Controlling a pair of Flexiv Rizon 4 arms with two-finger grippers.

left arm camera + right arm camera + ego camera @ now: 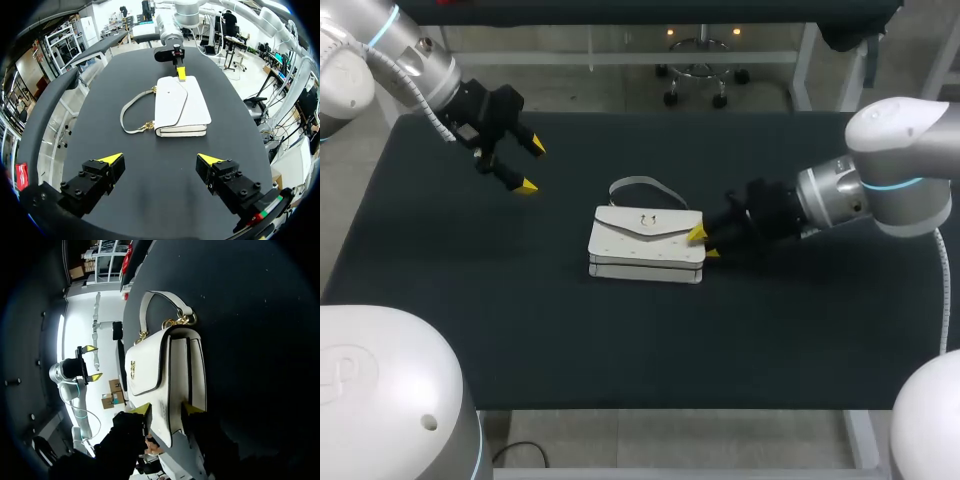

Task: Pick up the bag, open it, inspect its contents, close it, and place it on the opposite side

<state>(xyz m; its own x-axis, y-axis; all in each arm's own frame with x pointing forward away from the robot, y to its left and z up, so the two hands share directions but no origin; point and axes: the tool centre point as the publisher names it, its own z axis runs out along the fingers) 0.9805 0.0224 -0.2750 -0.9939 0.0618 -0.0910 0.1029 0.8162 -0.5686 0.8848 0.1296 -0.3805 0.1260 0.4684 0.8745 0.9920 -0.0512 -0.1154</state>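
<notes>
A white handbag (645, 245) lies flat in the middle of the black table, flap down, its strap (645, 185) curled on the far side. My right gripper (705, 243) is at the bag's right end. In the right wrist view its yellow tips stand a little apart, astride the flap's end edge (162, 410) of the bag (150, 370), so it looks open. My left gripper (532, 166) hovers wide open over the table's far left, well clear of the bag. In the left wrist view the bag (180, 107) lies ahead of the left gripper (161, 159), nothing between its fingers.
Bare black tabletop (520, 330) surrounds the bag on all sides. The table's front edge (650, 408) runs below.
</notes>
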